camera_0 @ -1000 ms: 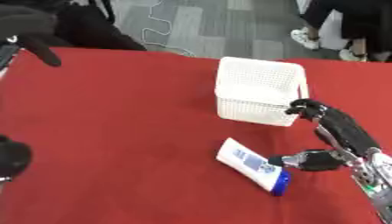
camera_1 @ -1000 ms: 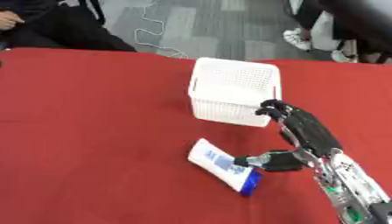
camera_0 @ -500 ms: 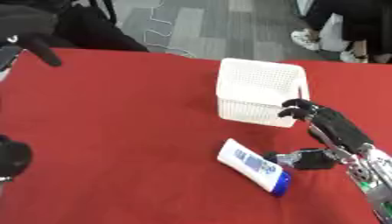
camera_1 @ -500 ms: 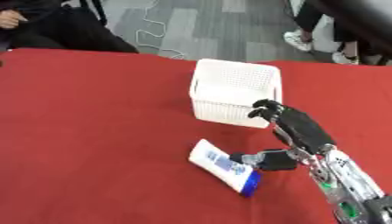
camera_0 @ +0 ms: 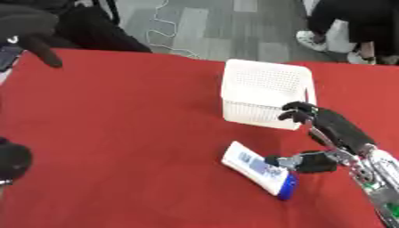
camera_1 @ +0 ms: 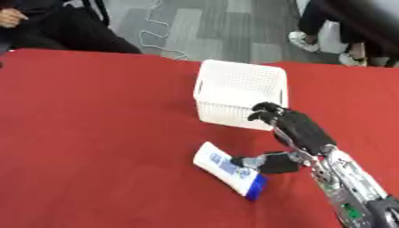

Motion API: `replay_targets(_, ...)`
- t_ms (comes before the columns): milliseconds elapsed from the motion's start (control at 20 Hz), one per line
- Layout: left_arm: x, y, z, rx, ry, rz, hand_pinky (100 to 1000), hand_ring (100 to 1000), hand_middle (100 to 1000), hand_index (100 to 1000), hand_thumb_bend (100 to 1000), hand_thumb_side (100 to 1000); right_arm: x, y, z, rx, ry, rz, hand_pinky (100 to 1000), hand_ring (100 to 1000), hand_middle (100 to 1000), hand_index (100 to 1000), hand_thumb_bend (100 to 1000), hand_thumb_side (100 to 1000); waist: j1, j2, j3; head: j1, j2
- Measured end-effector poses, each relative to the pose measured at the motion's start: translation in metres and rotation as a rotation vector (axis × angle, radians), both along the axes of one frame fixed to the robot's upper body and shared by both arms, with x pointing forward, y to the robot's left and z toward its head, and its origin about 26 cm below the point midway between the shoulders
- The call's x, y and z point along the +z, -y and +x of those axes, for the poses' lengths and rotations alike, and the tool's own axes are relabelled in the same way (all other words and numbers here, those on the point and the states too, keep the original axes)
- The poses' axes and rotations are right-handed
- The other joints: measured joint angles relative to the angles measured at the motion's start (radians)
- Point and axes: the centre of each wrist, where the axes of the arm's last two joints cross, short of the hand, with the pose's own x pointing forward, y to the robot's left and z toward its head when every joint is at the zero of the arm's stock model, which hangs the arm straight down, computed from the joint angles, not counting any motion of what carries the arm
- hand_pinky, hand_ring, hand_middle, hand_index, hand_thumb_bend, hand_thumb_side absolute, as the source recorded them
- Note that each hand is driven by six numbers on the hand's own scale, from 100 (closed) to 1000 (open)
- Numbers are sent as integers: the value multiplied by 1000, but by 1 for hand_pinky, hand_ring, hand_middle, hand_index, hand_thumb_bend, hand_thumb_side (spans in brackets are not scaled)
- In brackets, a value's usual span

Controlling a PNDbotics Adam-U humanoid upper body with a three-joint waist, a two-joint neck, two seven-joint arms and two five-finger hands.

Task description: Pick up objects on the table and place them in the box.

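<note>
A white tube (camera_0: 255,166) with a blue cap (camera_0: 286,190) is lying flat on the red table (camera_0: 117,133), toward the near right part of it, just in front of the white box (camera_0: 267,91), which is standing near the far edge. The tube is lying aslant, cap end pointing toward the near right corner.

The right hand (camera_1: 300,131) is reaching in from the right, fingers (camera_1: 265,111) curling loosely up beside the box's near wall and the thumb (camera_1: 261,162) stretching down toward the tube's middle. It is gripping nothing; whether the thumb is touching the tube I cannot tell. The left hand is not showing clearly in either view.

The tube is probably light and somewhat soft in the body, so it may be squashing or sliding on the cloth when pinched. The cap end looks stiffer. Taking it across its narrow width near the middle, thumb on one long side and fingers on the other, seems the safest hold for lifting it into the box.
</note>
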Motion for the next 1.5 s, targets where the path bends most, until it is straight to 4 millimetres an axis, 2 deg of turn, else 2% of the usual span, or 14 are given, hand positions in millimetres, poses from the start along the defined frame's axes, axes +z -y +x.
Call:
replay_targets(650, 0, 0, 0, -3, 0, 0, 641, 429, 667, 797, 560, 1000, -1, -7, 3, 9, -46, 33, 394, 652, 827, 844, 748, 717, 0, 0, 1, 0, 0)
replay_targets(1500, 0, 1, 0, -10, -1, 6, 641, 428, 668, 797, 559, 1000, -21, -12, 10, 24, -122, 48, 394, 638, 818, 862, 730, 694, 0, -1, 3, 0, 0)
